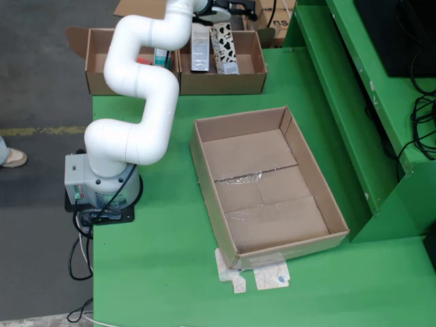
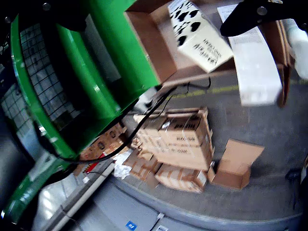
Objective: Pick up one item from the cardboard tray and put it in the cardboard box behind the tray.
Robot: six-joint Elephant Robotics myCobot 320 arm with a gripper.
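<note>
Above the far box [image 1: 221, 80] with its cartons, the fingers' [image 2: 250, 14] spread seems unreadable.

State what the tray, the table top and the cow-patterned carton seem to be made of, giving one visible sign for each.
Tray: brown matt cardboard, with folded flaps and shiny clear tape across the floor.
Table top: smooth painted green surface, probably metal or board; unclear.
Cow-patterned carton: printed paperboard, likely coated, judging by its crisp folded edges.

Fixed high overview; tilted tool-mounted close view.
</note>
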